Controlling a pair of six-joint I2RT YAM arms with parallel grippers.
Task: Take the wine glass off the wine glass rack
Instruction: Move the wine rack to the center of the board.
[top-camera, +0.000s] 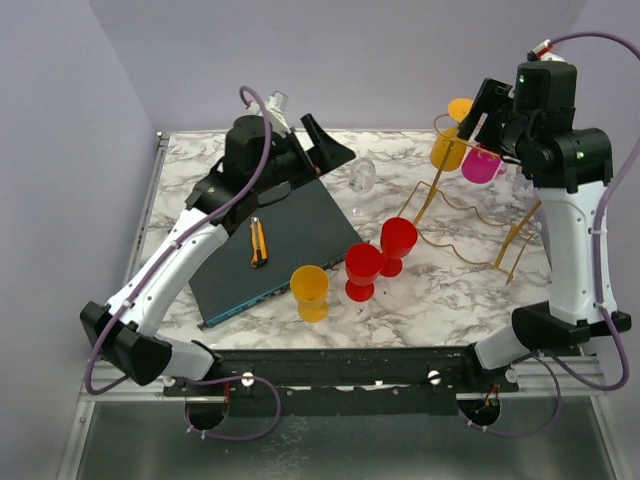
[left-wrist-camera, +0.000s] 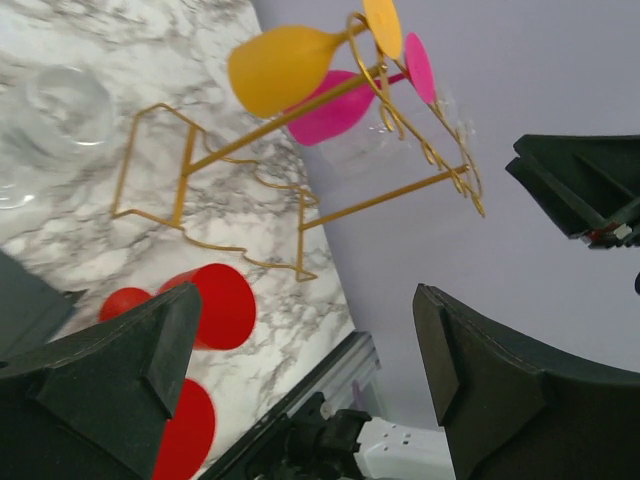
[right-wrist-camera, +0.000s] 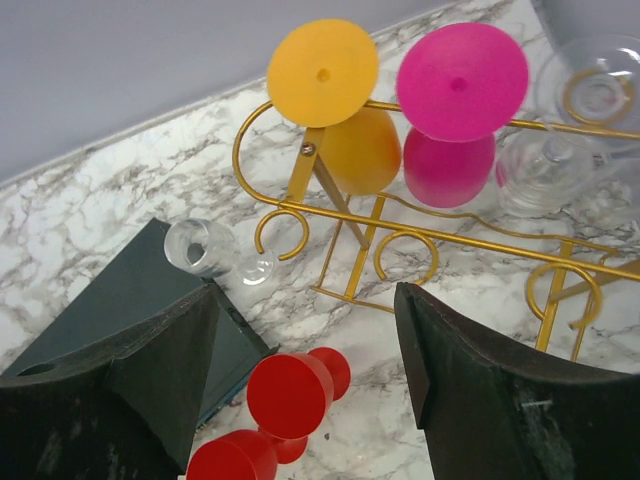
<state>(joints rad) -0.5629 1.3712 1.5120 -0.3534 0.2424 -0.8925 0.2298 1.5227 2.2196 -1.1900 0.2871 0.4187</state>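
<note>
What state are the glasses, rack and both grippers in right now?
Orange wine glass: hanging inverted on the wine glass rack.
Pink wine glass: hanging inverted beside it.
Clear wine glass: also hanging.
Red glasses: standing on table.
Left gripper: open, empty.
Right gripper: open, empty.

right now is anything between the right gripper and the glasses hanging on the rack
Nothing visible. The open right gripper faces the orange glass and pink glass on the rack with clear space between; the red glasses stand well aside.

Marble table (top-camera: 440, 300), gold wine glass rack (top-camera: 470, 215), dark board (top-camera: 290, 240), two red glasses (top-camera: 398, 240), yellow glass (top-camera: 310, 290), clear glass (top-camera: 362, 180) upright
</note>
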